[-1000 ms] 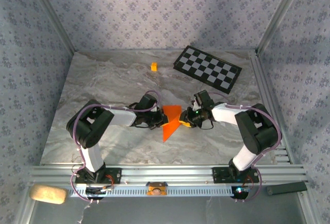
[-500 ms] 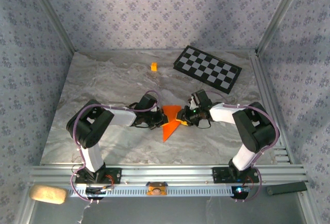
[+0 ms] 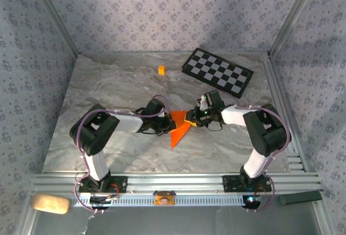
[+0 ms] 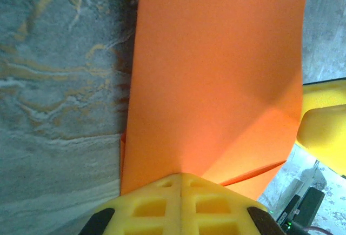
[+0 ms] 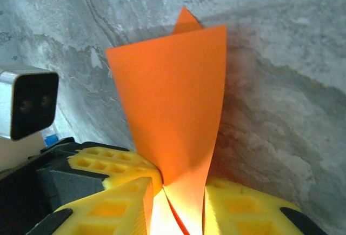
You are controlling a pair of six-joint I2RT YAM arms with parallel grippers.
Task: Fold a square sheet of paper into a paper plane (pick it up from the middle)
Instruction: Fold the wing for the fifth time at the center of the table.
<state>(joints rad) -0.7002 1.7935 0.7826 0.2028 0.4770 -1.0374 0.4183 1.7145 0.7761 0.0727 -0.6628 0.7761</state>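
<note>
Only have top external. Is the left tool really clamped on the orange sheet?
Observer: Yes. In the left wrist view the left tool has its fingers shut together, with the orange sheet emerging at their tips.
Operator: Right tool?
Observer: Right wrist view: the sheet runs between the two yellow fingers of the right tool, not yet pinched there.
Operator: Sheet flat?
Observer: No. In the right wrist view it stands up off the table as a folded flap, with a second point behind it.

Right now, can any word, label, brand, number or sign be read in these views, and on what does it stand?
None can be read.
The paper is plain orange.
The checkered board bears squares, no text.
The cube is too small to show any marking.
</note>
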